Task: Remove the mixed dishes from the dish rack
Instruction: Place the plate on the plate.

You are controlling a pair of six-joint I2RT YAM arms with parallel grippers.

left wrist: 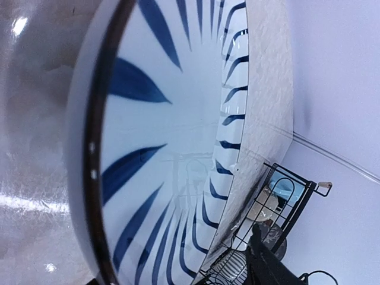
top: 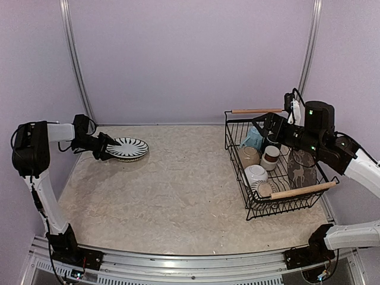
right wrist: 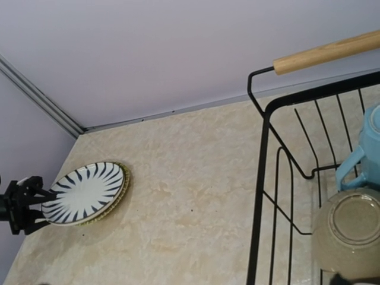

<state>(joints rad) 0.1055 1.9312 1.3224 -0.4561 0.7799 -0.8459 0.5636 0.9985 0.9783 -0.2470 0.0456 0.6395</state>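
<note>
The black-and-white striped plate (top: 127, 148) lies tilted at the far left of the table, resting on a green-rimmed plate (right wrist: 122, 190). My left gripper (top: 107, 148) is opening at its left rim; the plate fills the left wrist view (left wrist: 166, 148). The dish rack (top: 237, 142) stands at the right, holding a light blue mug (top: 254, 138), an upturned beige cup (top: 249, 155), a brown-white cup (top: 271, 157), the dark deer-pattern plate (top: 301, 169) and a white bowl (top: 255, 173). My right gripper (top: 262, 127) hovers over the rack's far left corner beside the blue mug (right wrist: 368, 148), open and empty.
The rack has wooden rod handles at the back (top: 256, 110) and the front (top: 303, 190). Lilac walls close the table on the left, back and right. A metal rail (top: 178, 264) runs along the near edge.
</note>
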